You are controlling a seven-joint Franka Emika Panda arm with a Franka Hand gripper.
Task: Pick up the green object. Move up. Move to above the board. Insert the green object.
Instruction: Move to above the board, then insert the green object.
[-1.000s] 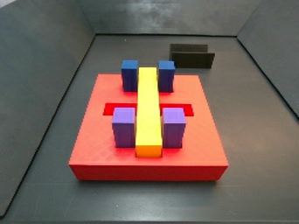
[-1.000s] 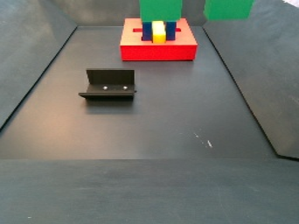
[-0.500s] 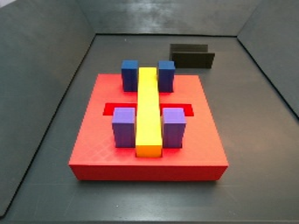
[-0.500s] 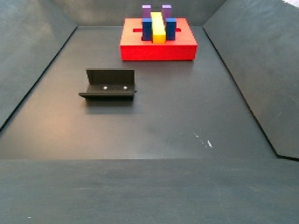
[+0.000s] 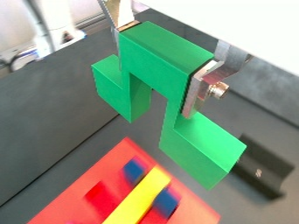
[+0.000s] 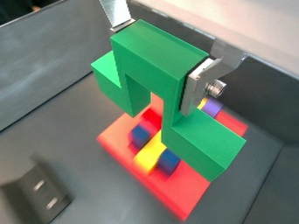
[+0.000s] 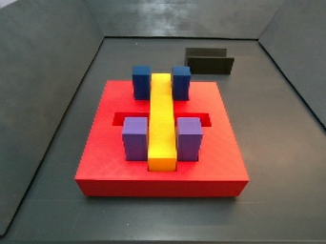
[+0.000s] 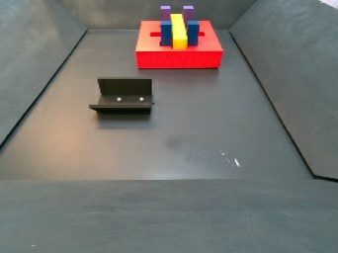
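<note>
1. Green block (image 5: 163, 96), a bright plastic bridge of two cubes joined by a raised middle, hung high over the bench, out of both side views.
2. Gripper (image 6: 163, 48) was clamped across its middle cube, silver fingers (image 5: 208, 83) pressing opposite faces.
3. Red board (image 6: 122, 140) lay directly below, near the bench's far edge, its yellow bar (image 7: 160, 119) running beneath the block, which apparently needed only lowering.

The gripper (image 5: 167, 59), up in both wrist views, has silver fingers (image 6: 208, 83) clamping the bright green object (image 5: 163, 96). The board (image 7: 109, 157) is red, bearing a yellow bar (image 7: 162, 119), blue blocks (image 7: 143, 79) and purple blocks (image 7: 136, 138). The fixture (image 8: 122, 96) is black on the dark grey tabletop (image 8: 185, 128).
</note>
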